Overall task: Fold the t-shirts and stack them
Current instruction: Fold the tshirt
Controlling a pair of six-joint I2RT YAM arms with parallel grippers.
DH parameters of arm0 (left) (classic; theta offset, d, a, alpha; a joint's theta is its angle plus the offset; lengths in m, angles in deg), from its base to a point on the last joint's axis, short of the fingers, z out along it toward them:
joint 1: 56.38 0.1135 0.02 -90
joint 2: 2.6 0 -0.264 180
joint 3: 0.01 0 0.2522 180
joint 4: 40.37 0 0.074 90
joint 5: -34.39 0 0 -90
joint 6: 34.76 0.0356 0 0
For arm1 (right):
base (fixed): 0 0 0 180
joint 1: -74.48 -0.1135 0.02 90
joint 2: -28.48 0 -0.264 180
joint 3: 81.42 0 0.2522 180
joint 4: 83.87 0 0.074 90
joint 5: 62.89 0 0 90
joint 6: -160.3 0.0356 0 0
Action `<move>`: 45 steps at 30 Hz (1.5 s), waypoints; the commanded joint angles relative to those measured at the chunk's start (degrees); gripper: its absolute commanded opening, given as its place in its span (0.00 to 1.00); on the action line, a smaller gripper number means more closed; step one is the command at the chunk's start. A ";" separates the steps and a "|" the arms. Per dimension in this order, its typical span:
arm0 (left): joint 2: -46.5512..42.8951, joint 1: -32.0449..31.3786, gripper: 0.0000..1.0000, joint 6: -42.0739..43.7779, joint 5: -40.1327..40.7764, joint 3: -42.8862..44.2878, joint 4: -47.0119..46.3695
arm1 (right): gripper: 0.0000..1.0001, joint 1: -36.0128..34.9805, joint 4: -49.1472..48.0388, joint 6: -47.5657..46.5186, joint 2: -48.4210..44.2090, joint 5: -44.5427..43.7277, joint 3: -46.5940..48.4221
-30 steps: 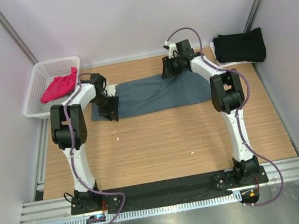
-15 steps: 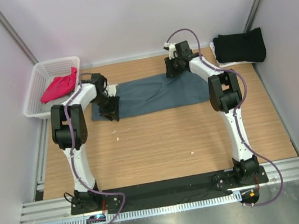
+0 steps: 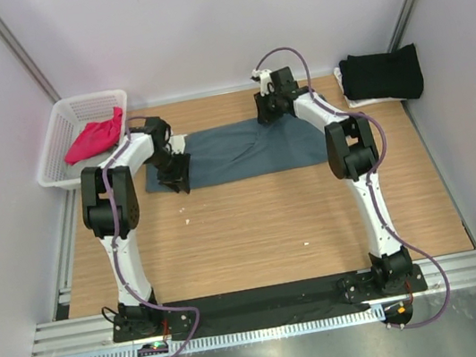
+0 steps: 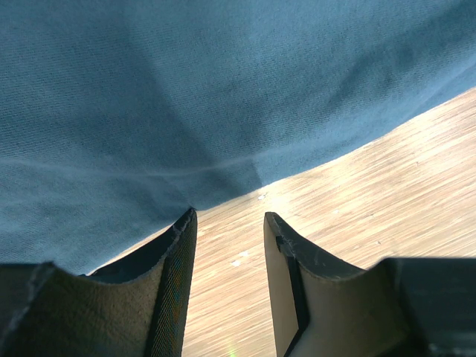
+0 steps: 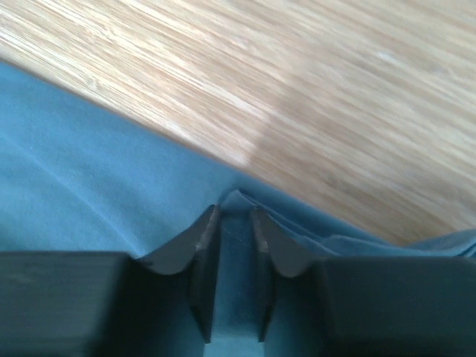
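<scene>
A slate blue-grey t-shirt (image 3: 242, 149) (image 4: 223, 89) (image 5: 89, 193) lies as a flat strip across the middle of the table. My left gripper (image 3: 175, 179) (image 4: 227, 216) is open at the strip's left near edge, with bare wood between its fingers. My right gripper (image 3: 265, 111) (image 5: 234, 212) is at the strip's far edge, part open around a raised ridge of the blue cloth. A black t-shirt (image 3: 382, 74) lies folded at the back right, and a pale cloth edge (image 3: 369, 101) shows under it. A magenta-pink t-shirt (image 3: 94, 138) lies crumpled in the basket.
The white mesh basket (image 3: 72, 103) stands at the back left corner, past the table's left edge. Bare wooden table (image 3: 254, 221) stretches between the blue shirt and the arm bases. White walls close in the left, back and right sides.
My right gripper has slid a little to the left along the shirt's far edge and its jaws have closed in on the cloth. The left arm has not moved.
</scene>
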 commanded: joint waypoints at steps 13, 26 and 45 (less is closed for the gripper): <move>-2.44 -0.68 0.42 -0.34 -0.61 0.58 -0.96 | 0.34 -1.48 -1.57 -1.31 1.03 -4.38 1.97; -2.27 -0.94 0.42 -0.34 -0.52 0.85 -1.22 | 0.10 -2.27 -2.19 -2.10 0.33 -4.38 3.46; -7.89 -1.03 0.68 3.35 -5.44 16.30 6.69 | 0.63 -1.57 -3.15 -1.14 -12.48 -5.87 0.84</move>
